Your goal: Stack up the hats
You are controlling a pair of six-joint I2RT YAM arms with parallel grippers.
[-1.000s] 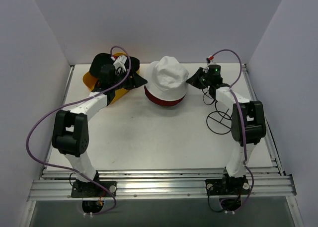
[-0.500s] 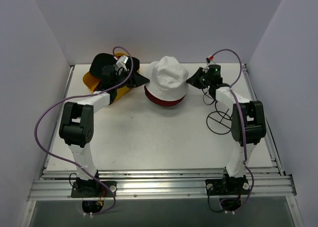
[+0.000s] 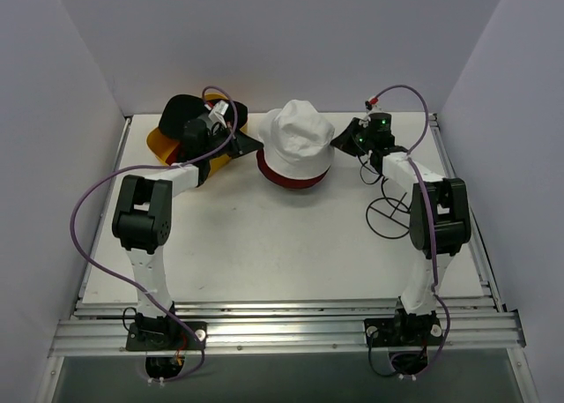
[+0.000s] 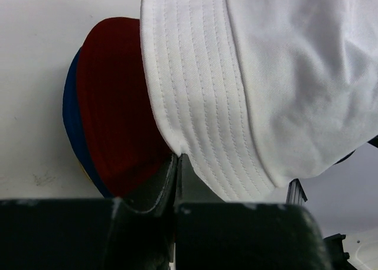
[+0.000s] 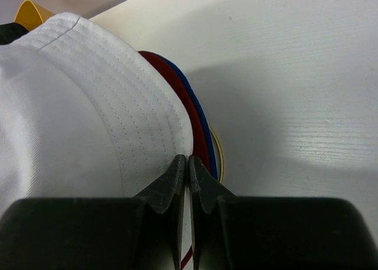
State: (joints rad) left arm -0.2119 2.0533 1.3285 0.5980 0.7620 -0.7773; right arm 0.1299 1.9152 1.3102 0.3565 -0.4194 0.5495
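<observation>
- while both grippers pinch its brim, the white bucket hat (image 3: 295, 137) sits crown-up on top of the stack, at the back middle of the table (image 3: 264, 253).
- maroon bucket hat (image 3: 286, 177) is directly under it; in the top view its brim shows as a dark red band below the white brim.
- blue bucket hat (image 4: 71, 125) is under the maroon one; only a thin blue edge shows, in the two wrist views.
- left gripper (image 4: 178, 159) is at the left side of the white brim, fingers clamped together on the brim edge, maroon brim just beneath the tips.
- right gripper (image 5: 188, 161) is at the right side of the white brim, fingers clenched on the stitched fabric with only a sliver between them.
- the arms reach in from opposite sides, with the stack between them.
- black cap (image 3: 179, 112) is at the back left, lying on the yellow basket (image 3: 157, 145), just behind the left arm's wrist and near the stack but not on it.
- wire frame (image 3: 392, 213) lies flat on the table on the right, beside the right arm and apart from the stack.
- purple cable (image 3: 79, 209) loops off the left arm; a matching one runs along the right arm.
</observation>
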